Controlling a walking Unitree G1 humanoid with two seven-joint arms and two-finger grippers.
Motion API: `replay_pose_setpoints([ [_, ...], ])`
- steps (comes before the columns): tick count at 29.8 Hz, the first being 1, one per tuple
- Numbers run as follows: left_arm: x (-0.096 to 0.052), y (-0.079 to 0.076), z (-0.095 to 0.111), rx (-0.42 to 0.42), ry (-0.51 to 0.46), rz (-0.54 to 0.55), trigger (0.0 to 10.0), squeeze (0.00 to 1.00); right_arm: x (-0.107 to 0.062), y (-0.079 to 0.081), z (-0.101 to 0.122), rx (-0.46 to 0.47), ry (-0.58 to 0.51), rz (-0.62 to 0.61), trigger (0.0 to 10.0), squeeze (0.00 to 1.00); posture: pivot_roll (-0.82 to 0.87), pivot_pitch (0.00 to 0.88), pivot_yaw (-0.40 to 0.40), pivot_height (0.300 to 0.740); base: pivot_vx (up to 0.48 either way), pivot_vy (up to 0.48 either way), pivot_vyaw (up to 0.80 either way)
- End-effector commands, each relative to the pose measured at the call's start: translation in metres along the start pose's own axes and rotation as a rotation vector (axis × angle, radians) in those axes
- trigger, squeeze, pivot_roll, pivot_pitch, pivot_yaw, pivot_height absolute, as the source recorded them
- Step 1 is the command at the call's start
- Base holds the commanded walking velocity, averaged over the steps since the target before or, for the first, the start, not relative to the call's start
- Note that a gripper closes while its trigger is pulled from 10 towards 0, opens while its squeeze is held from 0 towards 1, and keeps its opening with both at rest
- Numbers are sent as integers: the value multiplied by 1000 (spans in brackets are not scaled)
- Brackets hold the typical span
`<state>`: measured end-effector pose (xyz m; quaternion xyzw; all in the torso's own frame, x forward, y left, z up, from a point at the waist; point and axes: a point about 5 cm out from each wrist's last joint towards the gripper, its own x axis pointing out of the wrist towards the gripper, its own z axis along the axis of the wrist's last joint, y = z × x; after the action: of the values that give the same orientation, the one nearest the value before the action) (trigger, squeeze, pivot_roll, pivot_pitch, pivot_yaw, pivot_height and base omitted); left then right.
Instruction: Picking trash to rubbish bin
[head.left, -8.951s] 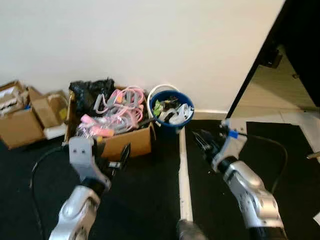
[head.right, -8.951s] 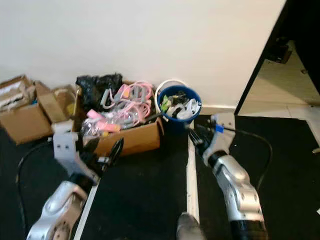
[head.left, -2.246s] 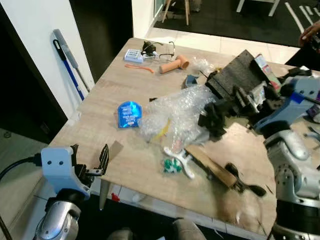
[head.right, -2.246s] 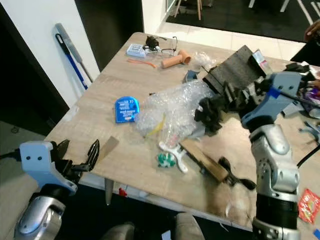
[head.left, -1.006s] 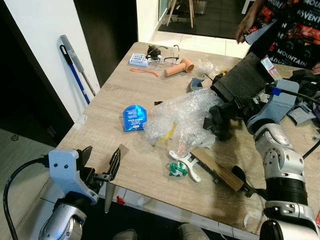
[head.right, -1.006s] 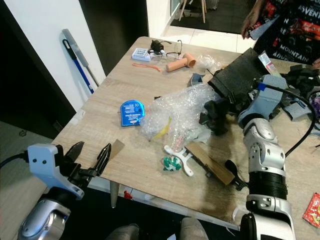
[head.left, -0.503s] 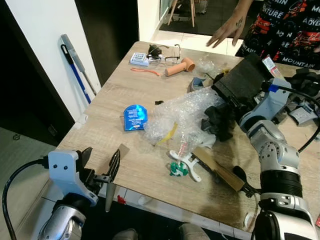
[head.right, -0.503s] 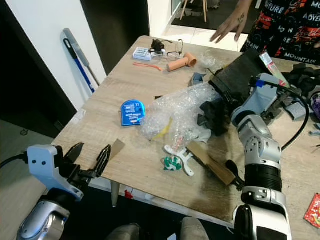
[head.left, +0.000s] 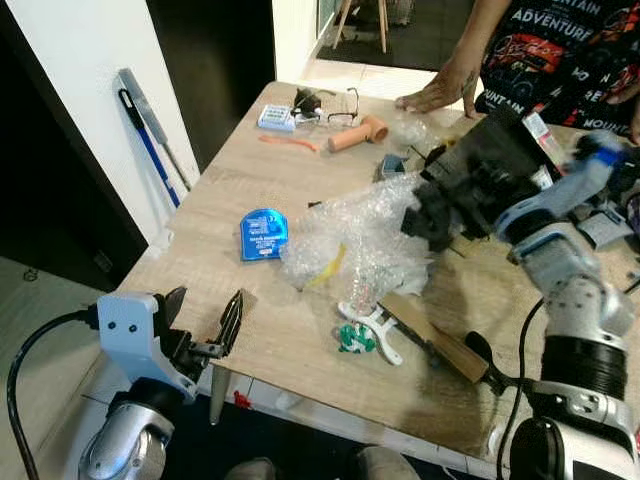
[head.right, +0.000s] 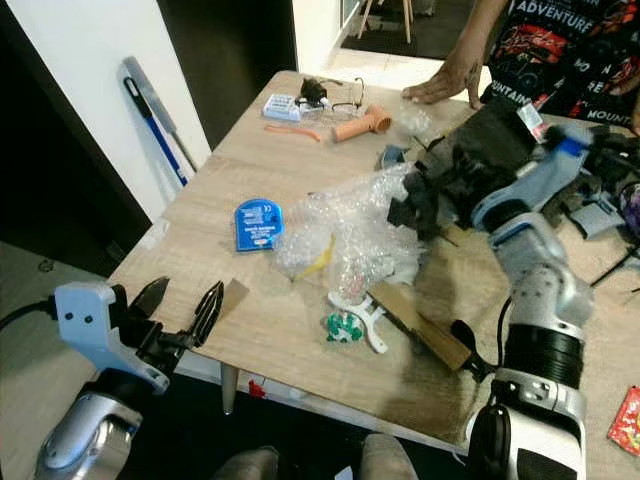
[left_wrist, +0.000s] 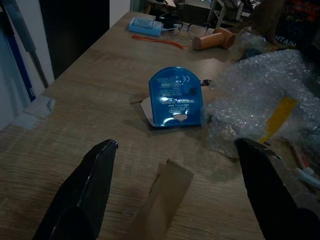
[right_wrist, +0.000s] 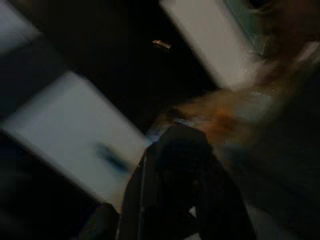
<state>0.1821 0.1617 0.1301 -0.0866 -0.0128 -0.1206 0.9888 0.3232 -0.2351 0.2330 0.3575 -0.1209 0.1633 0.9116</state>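
Change: right gripper (head.left: 432, 215), a second ago low beside the bubble wrap, is now raised and swung over its far edge; a person's hand (head.left: 437, 88) now rests flat on the table's far side.
Right gripper state: blurred in the head views and the right wrist view is dark and smeared; cannot tell whether it is clenched, released or carrying anything.
Left gripper (head.left: 203, 328): fingers spread wide and empty, hanging just off the table's near edge; judged to be waiting while the right arm works.
Bubble wrap (head.left: 355, 235): crumpled heap mid-table with a yellow strip (left_wrist: 277, 112) tucked in it; the trash being gone after is judged to be the black foam by the right gripper.
Blue packet (left_wrist: 176, 98): propped upright on the wood, just beside the wrap, nearer the left gripper.
Card scrap (left_wrist: 159, 202): at the near edge, between the left fingers in the wrist view, untouched.
White-green piece (head.left: 364, 331): near side of the wrap, beside a wooden brush (head.left: 436, 337).
Far end: glasses (head.left: 326, 103), small box (head.left: 274, 117), orange strip (head.left: 283, 142), tan cylinder (head.left: 357, 133).
Table (head.left: 215, 205): light wood, cluttered.
Bin: nowhere around the table; a carry will likely be needed.
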Motion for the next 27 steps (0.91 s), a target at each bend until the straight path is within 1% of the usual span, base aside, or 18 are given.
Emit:
replay_pose_setpoints([
  [1, -1, 0, -4, 1, 23, -2, 10000, 0, -2, 6, 5, 39, -18, 54, 0, 0, -113, 55, 13, 740, 0, 0, 0],
  [2, -1, 0, -4, 2, 21, -2, 10000, 0, -6, 13, 10, 93, -35, 127, 0, 0, -116, 54, 14, 740, 0, 0, 0],
  [3, -1, 0, -4, 2, 21, -2, 10000, 0, -6, 13, 10, 93, -35, 127, 0, 0, -116, 54, 14, 740, 0, 0, 0],
  [4, 0, 0, -4, 4, 20, -3, 10000, 0, -14, 20, 10, 160, -23, 214, 10000, 0, -117, 54, 13, 740, 0, 0, 0],
  [6, 0, 0, -4, 17, 16, 1, 10000, 0, -35, 32, -8, 257, 66, 355, 10000, 0, -117, 51, 6, 740, 0, 0, 0],
  [7, 0, 0, -4, 20, 15, 4, 10000, 0, -47, 37, -23, 306, 123, 405, 10000, 0, -118, 52, 5, 740, 0, 0, 0],
  [8, 0, 0, -4, 20, 15, 4, 10000, 0, -47, 37, -23, 306, 123, 405, 10000, 0, -118, 52, 5, 740, 0, 0, 0],
  [11, -1, 0, -5, 29, 18, 6, 10000, 0, -73, 50, -49, 391, 223, 498, 10000, 0, -120, 54, 6, 740, 0, 0, 0],
  [12, -1, 0, -5, 29, 18, 6, 10000, 0, -73, 50, -49, 391, 223, 498, 10000, 0, -120, 54, 6, 740, 0, 0, 0],
  [13, -1, 0, -5, 31, 20, 7, 10000, 0, -79, 54, -55, 410, 248, 520, 10000, 0, -119, 54, 8, 740, 0, 0, 0],
  [14, -1, 0, -6, 34, 30, 8, 10000, 0, -87, 54, -68, 453, 280, 512, 10000, 0, -117, 54, 10, 740, 0, 0, 0],
  [15, -1, 0, -6, 34, 30, 8, 10000, 0, -87, 54, -68, 453, 280, 512, 10000, 0, -117, 54, 10, 740, 0, 0, 0],
  [16, -1, -1, -8, 41, 45, 5, 10000, 0, -99, 48, -92, 560, 339, 436, 10000, 0, -114, 51, 10, 740, -304, 0, 0],
  [19, -1, 0, -8, 44, 49, 4, 10000, 0, -100, 49, -88, 584, 323, 461, 10000, 0, -111, 53, 11, 740, -309, 0, 0],
  [21, -1, 0, -9, 46, 54, 4, 10000, 0, -99, 49, -80, 606, 311, 488, 10000, 0, -122, 49, 13, 740, -321, 0, 0],
  [23, -1, -1, -9, 48, 57, 3, 10000, 0, -101, 52, -83, 598, 347, 493, 10000, 0, -111, 54, 8, 740, -336, 0, 0],
  [27, -1, -1, -10, 52, 60, 6, 10000, 0, -102, 52, -86, 579, 367, 473, 10000, 0, -116, 53, 9, 740, -337, 0, 0],
])
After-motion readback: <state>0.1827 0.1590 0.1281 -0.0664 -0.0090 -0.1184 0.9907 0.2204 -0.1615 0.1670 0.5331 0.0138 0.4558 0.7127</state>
